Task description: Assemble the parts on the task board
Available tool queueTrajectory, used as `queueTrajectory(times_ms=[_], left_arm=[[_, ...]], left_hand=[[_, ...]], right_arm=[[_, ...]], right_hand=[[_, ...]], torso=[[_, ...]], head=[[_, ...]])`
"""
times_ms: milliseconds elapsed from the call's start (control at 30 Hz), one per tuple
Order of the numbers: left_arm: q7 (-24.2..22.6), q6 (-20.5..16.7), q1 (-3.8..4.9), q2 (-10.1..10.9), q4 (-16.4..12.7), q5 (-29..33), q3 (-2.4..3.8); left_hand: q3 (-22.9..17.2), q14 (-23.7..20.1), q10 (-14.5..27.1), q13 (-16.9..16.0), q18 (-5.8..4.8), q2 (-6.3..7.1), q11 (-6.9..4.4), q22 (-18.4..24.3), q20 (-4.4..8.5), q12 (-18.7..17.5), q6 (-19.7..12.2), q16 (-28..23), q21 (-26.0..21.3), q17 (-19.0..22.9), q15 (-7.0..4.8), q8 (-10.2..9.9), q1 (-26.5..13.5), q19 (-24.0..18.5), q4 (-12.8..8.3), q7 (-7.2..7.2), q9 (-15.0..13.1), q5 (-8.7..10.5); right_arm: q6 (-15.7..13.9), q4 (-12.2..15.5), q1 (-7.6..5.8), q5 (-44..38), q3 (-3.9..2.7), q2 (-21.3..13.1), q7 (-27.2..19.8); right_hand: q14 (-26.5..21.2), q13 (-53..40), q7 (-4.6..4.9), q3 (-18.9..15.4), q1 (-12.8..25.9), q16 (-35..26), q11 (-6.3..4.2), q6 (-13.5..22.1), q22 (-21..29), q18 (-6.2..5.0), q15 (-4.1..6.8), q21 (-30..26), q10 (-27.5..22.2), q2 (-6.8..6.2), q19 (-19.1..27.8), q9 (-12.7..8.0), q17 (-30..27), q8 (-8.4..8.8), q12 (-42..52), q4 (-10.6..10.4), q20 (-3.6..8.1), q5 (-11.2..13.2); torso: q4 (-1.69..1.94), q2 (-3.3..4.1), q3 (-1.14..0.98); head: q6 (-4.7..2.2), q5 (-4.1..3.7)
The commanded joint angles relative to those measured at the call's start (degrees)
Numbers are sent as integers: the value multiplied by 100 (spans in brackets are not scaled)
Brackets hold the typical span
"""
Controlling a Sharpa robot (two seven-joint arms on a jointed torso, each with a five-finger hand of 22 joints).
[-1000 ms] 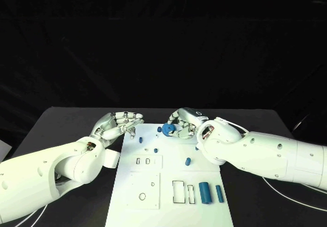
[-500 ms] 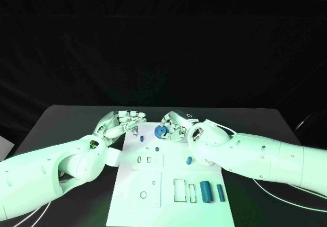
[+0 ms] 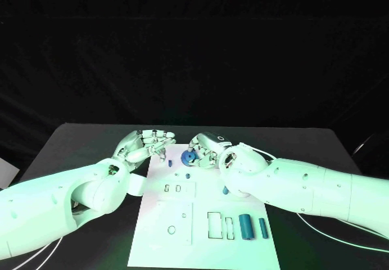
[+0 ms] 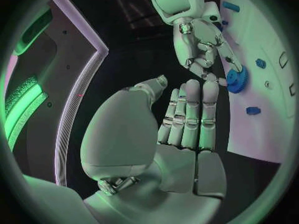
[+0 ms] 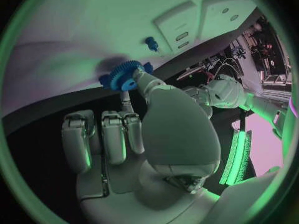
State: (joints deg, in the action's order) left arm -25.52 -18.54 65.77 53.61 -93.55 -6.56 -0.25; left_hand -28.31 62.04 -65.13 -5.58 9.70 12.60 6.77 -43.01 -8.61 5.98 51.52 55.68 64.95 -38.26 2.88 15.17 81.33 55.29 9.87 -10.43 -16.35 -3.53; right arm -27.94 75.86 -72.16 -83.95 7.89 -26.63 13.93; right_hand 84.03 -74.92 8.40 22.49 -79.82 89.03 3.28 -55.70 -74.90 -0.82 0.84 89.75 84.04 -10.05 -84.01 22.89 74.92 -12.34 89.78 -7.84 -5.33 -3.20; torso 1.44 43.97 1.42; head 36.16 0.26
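The white task board (image 3: 203, 247) lies in the middle of the table. My right hand (image 3: 207, 149) is over its far end and pinches a blue gear (image 3: 190, 157) between thumb and a finger; the right wrist view shows the gear (image 5: 122, 78) at the fingertips, just above the board. My left hand (image 3: 146, 144) hovers at the board's far left corner, holding nothing, with its fingers (image 4: 190, 112) stretched side by side and the thumb apart. Small blue pegs (image 3: 170, 163) (image 3: 188, 175) stand near the gear. Another blue piece (image 3: 225, 191) lies further down the board.
Two blue cylinders (image 3: 245, 226) (image 3: 262, 228) lie at the board's near right beside rectangular slots (image 3: 214, 225). A white inset plate with small holes (image 3: 173, 189) sits left of centre. Black table (image 3: 81, 146) surrounds the board, and my two forearms flank it.
My right hand has carried the gear a little to the left and lower, closer to my left hand and the small pegs. The left hand has hardly moved.
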Motion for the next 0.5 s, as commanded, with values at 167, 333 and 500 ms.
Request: queueTrajectory(times_ms=[167,333,500], left_arm=[[-32,100,7,-12,-20,15,5],[-23,108,8,-15,-22,15,6],[-13,116,8,-15,-20,14,6]], left_hand=[[-31,22,37,-6,-38,-19,9,-8,-6,-17,3,31,14,-6,0,21,-24,-2,-1,28,-5,16],[-31,22,37,-6,-38,-19,9,-8,-6,-17,3,31,14,-6,0,21,-24,-2,-1,28,-5,16],[-31,22,37,-6,-38,-19,9,-8,-6,-17,3,31,14,-6,0,21,-24,-2,-1,28,-5,16]], right_arm=[[96,-124,21,-182,9,87,50],[123,-225,30,-186,13,144,43],[144,-329,33,-187,17,193,31]], right_hand=[[552,-1508,-71,37,51,24,-19,-91,-1510,82,33,25,596,-1,-599,3,1296,30,22,0,24,-23],[550,-1508,-65,45,72,20,-14,-81,-1510,82,31,25,596,-18,-599,-3,1285,43,22,0,22,-23],[547,-1508,-49,63,113,16,-1,-46,-1510,82,23,25,596,-52,-599,-19,1273,80,22,3,17,-23]], torso=[[-5,1,1],[-3,0,2],[-6,-1,1]], head=[[12,13],[-6,20],[2,29]])
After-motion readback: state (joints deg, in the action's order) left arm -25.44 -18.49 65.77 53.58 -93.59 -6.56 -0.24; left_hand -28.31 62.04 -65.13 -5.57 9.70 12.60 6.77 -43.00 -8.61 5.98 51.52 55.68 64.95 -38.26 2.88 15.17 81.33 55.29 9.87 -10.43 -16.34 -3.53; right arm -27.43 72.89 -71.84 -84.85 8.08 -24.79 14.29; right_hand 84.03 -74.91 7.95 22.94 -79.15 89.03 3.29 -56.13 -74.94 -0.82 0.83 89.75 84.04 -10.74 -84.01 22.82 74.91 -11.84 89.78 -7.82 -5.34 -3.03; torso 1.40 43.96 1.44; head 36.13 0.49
